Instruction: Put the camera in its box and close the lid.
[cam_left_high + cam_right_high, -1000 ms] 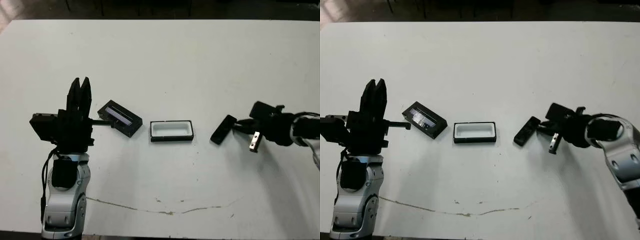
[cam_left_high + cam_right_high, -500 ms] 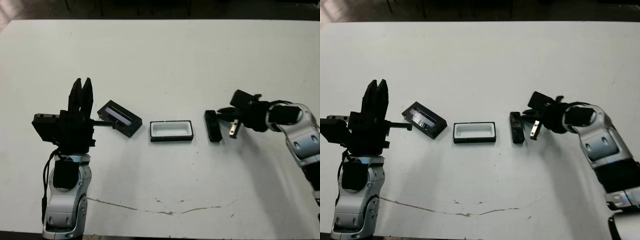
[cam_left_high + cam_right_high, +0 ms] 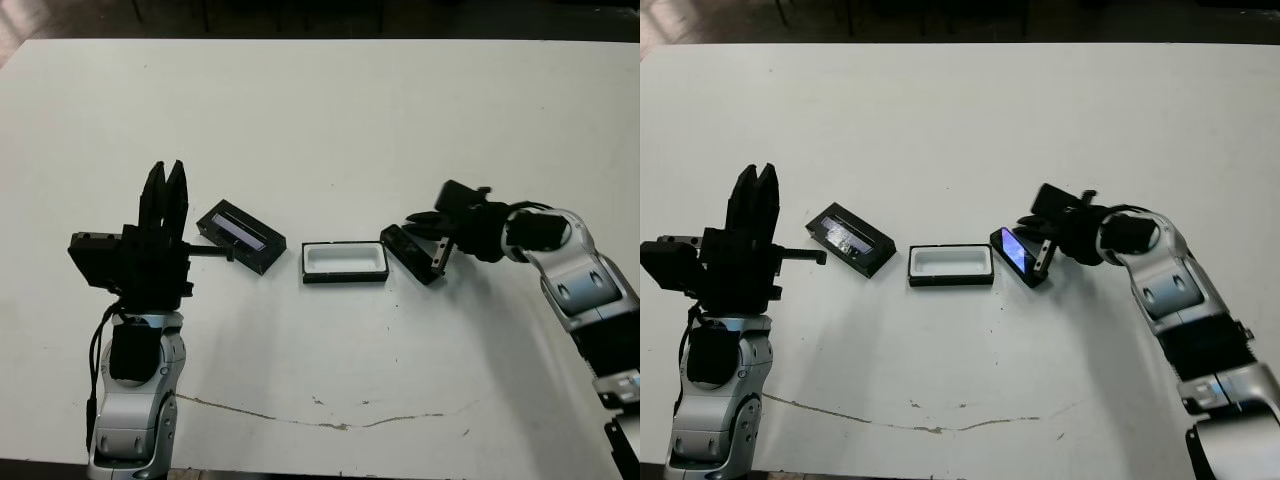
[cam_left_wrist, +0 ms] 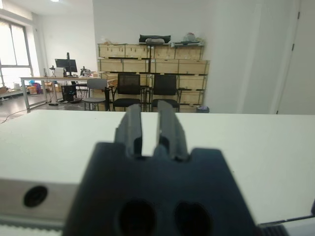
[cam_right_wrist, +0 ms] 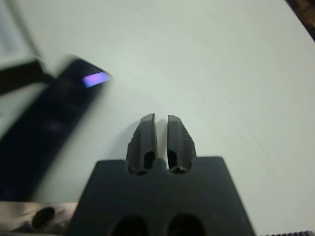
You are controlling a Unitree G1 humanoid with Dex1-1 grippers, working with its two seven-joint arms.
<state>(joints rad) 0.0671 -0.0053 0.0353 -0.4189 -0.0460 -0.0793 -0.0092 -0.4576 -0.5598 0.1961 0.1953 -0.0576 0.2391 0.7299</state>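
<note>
While the left gripper (image 3: 165, 190) stands idle with its fingers pressed together and empty, the right gripper (image 3: 428, 238) has swept the slim black bar-shaped camera (image 3: 1018, 256) across the white counter (image 3: 330, 110). Over the last second the camera has gone from well right of the small black-walled, white-lined box (image 3: 344, 261) to just beside the box's right end, and has turned. The right fingers are clenched on nothing; the wrist view shows the camera lying beside them. Judged from this, the camera is being nudged, not carried, and still needs lifting into the box. It lies tilted, with a bluish reflection on its upper face. The shallow black lid with lavender strip (image 3: 240, 236) lies left of the box, apart.
</note>
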